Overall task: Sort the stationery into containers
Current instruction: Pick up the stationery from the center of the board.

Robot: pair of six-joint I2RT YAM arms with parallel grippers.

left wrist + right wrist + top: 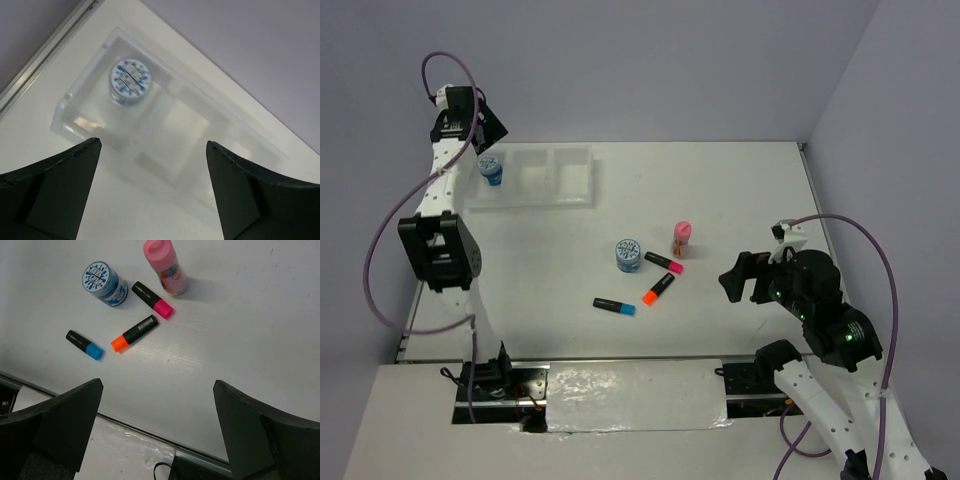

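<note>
The left gripper (pixel 152 145) hangs spread wide and empty. Just ahead of it sits the translucent white three-compartment plastic tray (pixel 235 132), with a small round blue tub with a white patterned lid (pixel 130 81) in its end compartment, ahead-left of the fingers. The right gripper (pixel 157 385) is equally spread and empty. Ahead-left of it lie the short black orange-capped highlighter (pixel 135 333), the pink-capped highlighter (pixel 152 300) and the blue-capped highlighter (pixel 84 345), with a second blue tub (pixel 104 282) and an upright pink-capped bottle (pixel 167 267) beyond them.

Blue tub (pixel 129 81) — white-patterned lid
</note>
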